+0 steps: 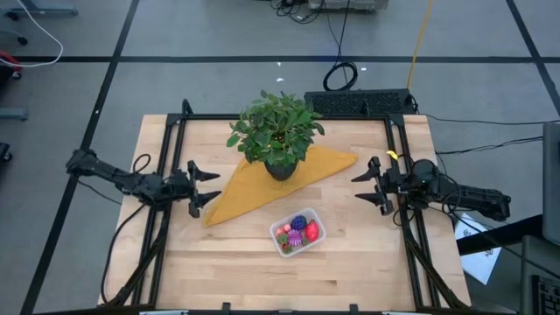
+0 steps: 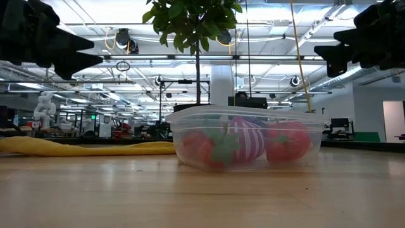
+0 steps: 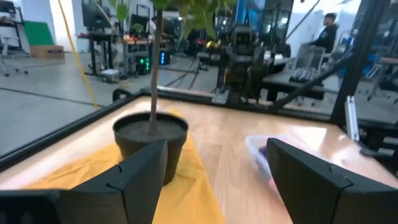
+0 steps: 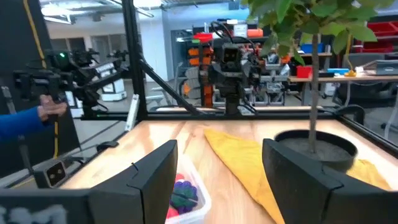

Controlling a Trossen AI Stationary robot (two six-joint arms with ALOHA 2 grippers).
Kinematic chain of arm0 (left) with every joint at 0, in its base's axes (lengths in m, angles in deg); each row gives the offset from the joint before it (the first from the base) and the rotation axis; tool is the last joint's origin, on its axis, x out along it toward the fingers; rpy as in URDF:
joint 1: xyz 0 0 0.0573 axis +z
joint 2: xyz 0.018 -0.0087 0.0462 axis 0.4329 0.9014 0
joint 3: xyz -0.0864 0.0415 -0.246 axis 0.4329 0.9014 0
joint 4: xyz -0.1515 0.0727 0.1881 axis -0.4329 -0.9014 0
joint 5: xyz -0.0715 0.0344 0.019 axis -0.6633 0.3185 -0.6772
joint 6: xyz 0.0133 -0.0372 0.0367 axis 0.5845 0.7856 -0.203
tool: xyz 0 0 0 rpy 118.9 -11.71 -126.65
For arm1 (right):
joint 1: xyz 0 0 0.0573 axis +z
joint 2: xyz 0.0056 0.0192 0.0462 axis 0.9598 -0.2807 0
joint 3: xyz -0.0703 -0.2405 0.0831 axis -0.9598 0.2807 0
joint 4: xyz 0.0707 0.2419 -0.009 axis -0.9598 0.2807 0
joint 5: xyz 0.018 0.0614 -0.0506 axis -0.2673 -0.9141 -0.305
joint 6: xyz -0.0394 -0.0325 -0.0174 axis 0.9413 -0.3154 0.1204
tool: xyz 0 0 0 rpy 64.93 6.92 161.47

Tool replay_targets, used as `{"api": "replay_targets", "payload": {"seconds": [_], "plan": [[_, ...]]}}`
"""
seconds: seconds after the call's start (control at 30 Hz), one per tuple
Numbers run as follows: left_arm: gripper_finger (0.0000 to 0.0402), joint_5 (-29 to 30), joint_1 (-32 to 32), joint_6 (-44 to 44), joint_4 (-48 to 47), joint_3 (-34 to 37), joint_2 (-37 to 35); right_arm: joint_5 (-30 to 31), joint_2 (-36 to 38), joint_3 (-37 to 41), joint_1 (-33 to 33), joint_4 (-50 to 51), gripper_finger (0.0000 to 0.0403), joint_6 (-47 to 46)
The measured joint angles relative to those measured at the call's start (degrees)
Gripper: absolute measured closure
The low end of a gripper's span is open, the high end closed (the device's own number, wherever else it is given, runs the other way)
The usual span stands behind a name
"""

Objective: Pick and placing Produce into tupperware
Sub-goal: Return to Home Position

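The clear tupperware (image 1: 297, 233) sits on the table toward its near edge, midway between the arms, resting on its flat bottom (image 2: 243, 166). Inside lie the toy produce: a red strawberry (image 1: 311, 232), a purple knobbly piece (image 1: 298, 222) and a reddish piece with green (image 1: 284, 234). My left gripper (image 1: 208, 187) hovers open over the table's left part, above the tip of a yellow cloth. My right gripper (image 1: 366, 183) hovers open over the right part. In the right wrist view the tupperware (image 4: 186, 196) shows between the open fingers.
A leafy potted plant (image 1: 277, 133) in a black pot stands on a yellow cloth (image 1: 271, 181) at the table's middle, toward the far side. Black frame rails (image 1: 405, 227) run along the left and right sides. A person (image 3: 324, 36) shows in the room beyond.
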Motion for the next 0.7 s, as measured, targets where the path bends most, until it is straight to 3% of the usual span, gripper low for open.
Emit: {"api": "replay_targets", "payload": {"seconds": [0.2, 0.43, 0.7], "plan": [[0.0123, 0.92, 2.7, -3.07, 3.39, -0.01, 0.0, 0.02, -0.02, 0.02, -3.0, 0.25, 0.0177, 0.87], [0.0123, -4.56, 8.61, -0.26, 2.47, -0.01, 0.0, -0.05, -0.04, 0.02, -4.8, 1.02, 0.0177, 2.57], [0.0123, -4.06, 9.98, 2.16, 2.43, -0.01, -0.02, -1.64, -0.04, 0.02, -5.8, 2.31, 0.0177, 4.37]]}}
